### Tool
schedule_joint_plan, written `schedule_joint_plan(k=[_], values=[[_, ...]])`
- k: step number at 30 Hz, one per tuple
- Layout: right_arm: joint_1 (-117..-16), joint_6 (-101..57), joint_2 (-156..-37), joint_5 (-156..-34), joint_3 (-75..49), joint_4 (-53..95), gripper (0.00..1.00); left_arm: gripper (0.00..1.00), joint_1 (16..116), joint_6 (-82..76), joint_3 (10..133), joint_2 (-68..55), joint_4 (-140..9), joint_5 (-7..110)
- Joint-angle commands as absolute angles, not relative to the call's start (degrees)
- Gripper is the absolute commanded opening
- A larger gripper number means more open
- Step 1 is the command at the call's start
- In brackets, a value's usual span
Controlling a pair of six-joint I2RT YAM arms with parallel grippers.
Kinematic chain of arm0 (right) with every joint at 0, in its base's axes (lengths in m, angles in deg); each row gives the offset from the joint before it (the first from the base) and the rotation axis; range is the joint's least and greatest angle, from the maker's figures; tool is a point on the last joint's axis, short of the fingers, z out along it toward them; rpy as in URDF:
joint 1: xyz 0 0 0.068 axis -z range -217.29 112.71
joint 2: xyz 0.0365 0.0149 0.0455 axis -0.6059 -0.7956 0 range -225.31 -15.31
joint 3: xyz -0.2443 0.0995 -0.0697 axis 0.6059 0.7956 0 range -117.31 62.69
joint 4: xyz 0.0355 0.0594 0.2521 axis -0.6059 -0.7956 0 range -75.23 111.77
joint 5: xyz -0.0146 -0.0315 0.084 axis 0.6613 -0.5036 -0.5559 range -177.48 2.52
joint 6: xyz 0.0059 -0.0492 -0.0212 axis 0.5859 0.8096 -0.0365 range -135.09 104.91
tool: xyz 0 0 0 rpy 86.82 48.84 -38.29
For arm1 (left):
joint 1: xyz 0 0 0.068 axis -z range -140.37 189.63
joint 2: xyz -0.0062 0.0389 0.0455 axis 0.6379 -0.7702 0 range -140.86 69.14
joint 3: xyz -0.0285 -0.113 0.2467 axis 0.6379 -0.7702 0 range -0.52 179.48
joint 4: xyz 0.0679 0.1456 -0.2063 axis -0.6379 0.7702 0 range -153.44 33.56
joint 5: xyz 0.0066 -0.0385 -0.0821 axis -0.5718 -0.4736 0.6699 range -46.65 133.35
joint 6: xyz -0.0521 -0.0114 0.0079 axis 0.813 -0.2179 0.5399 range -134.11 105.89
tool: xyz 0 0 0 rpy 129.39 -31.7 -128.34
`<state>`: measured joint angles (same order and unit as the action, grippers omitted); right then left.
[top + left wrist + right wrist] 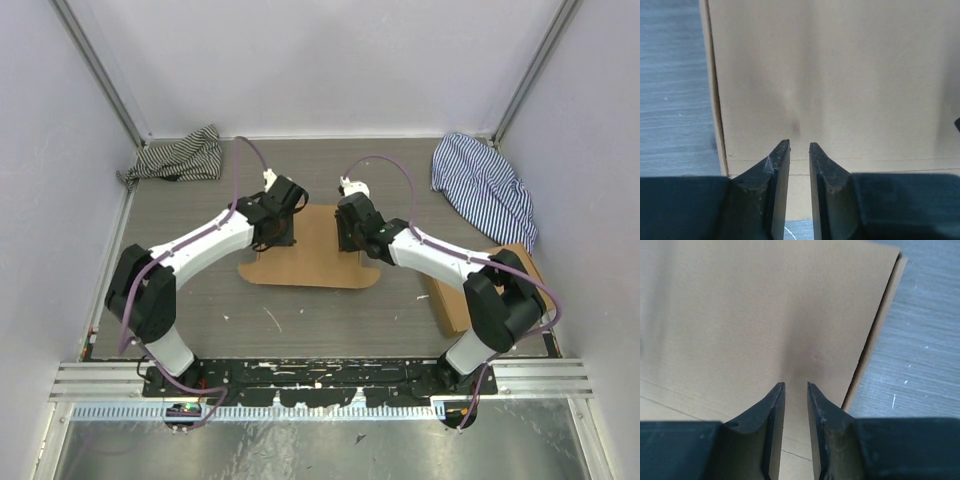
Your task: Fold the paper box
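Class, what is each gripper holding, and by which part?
Nothing: the left gripper and right gripper are empty, slightly ajar, over the box.

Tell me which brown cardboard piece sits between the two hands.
The sheet in the middle, between the left hand and right hand; the other cardboard lies far right, partly under the right arm.

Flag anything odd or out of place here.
A dark striped cloth lies crumpled in the back left corner, a blue cloth back right; neither belongs to folding. The cardboard stack sits askew under the right arm. The box looks undamaged.
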<state>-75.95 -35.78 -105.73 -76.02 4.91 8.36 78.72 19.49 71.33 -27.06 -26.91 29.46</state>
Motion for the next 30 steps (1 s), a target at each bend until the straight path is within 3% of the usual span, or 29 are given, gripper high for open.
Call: schedule_joint_plan(k=[1, 3, 4, 5, 6, 7, 10, 14, 16, 30], values=[[-75.8, -33.8, -101.5, -72.3, -1.3, 7.7, 0.32, 0.34, 78.6, 16.8, 75.9, -22.6, -23.7, 25.3], [-75.8, -34.2, -97.6, -69.4, -1.6, 6.7, 0.34, 0.38, 78.6, 15.8, 74.5, -18.5, -24.0, 24.3], [-75.8, -35.1, -95.2, -68.6, -0.8, 6.8, 0.41, 0.43, 78.5, 15.6, 72.8, -16.0, -24.7, 23.7], [-75.8, -35.9, -92.6, -68.4, 0.7, 7.6, 0.57, 0.52, 78.5, 15.4, 70.3, -12.4, -25.9, 22.9], [-75.8, -38.7, -90.1, -69.1, 2.5, 7.9, 0.83, 0.67, 78.4, 15.6, 67.3, -9.3, -27.4, 21.9], [-75.7, -40.0, -88.2, -71.4, 4.3, 8.1, 0.98, 0.78, 78.2, 15.9, 63.3, -6.2, -29.4, 21.4], [-75.4, -42.6, -86.1, -81.7, 11.1, 9.7, 1.00, 0.91, 76.4, 16.3, 49.1, 1.2, -37.8, 23.0], [-75.4, -43.7, -85.6, -85.3, 18.1, 12.2, 0.93, 0.92, 74.0, 17.5, 40.0, 4.5, -41.7, 23.9], [-75.4, -44.7, -84.0, -85.4, 21.6, 14.5, 0.98, 0.92, 74.0, 17.1, 37.3, 5.9, -44.5, 22.9], [-75.4, -46.5, -80.7, -82.6, 22.2, 7.1, 1.00, 0.97, 74.0, 11.3, 35.7, 8.4, -51.0, 22.7]])
